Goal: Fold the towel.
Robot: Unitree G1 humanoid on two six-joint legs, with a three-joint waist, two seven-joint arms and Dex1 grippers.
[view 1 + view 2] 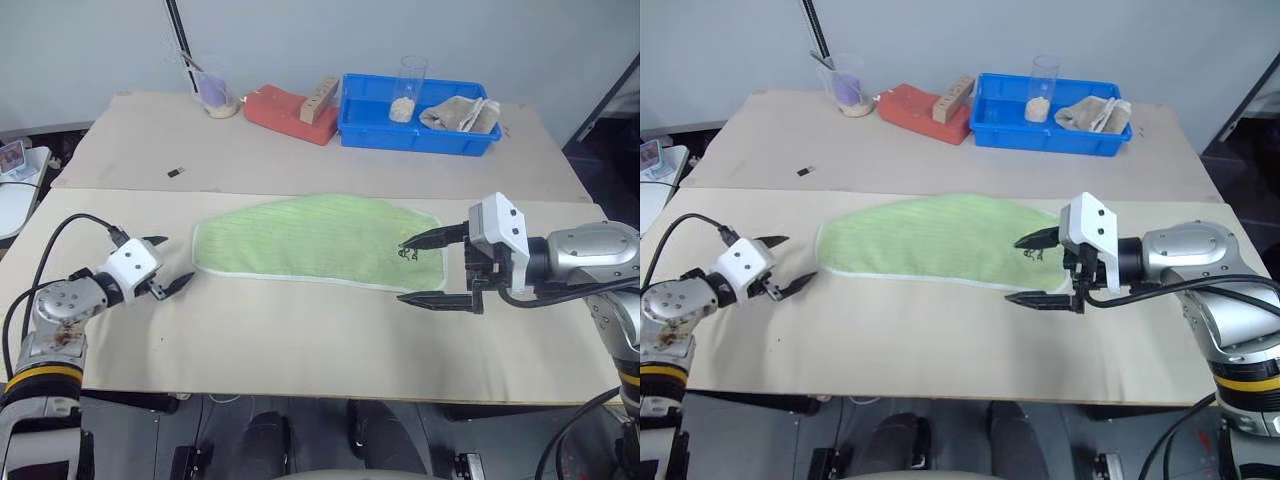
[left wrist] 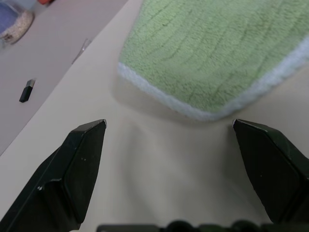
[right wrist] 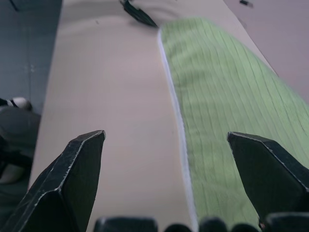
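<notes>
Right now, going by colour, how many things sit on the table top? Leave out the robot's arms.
Green: 1, the towel
Blue: 1, the bin
Red: 1, the red block
Clear: 2, the cup and the tall glass
Tan or beige: 2, the wooden piece and the rag
Black: 1, the small dark piece
Total: 8
</notes>
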